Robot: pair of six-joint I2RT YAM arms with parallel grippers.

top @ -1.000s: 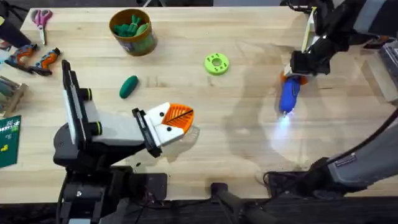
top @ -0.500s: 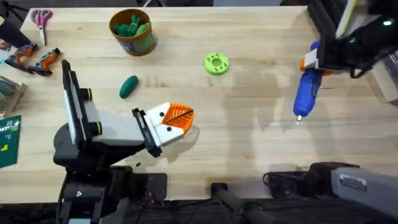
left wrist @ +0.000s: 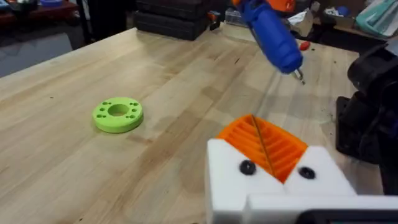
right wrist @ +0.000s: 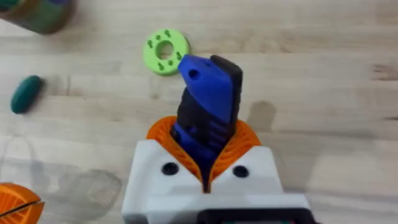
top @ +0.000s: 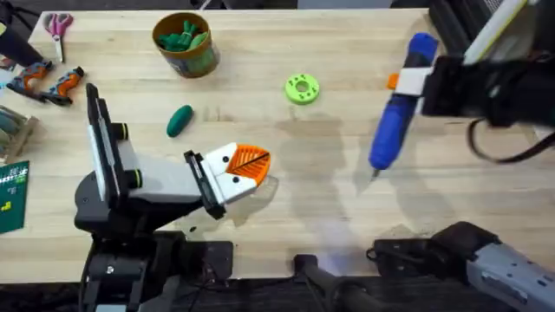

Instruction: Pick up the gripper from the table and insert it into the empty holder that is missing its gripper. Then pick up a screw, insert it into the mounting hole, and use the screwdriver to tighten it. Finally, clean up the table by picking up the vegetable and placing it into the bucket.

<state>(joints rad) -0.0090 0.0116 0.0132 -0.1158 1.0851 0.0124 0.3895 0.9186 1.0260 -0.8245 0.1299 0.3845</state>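
Lifted off the table and swung leftward, the blue screwdriver (top: 396, 113) hangs tilted, clamped in the right end effector (top: 427, 82).

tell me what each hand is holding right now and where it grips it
The right hand holds the blue screwdriver, clamped around the middle of its body, tip hanging free. The left hand is shut, holding nothing.

Right pincer (right wrist: 208, 163) clamped, raised above table; left pincer (top: 245, 170) low.
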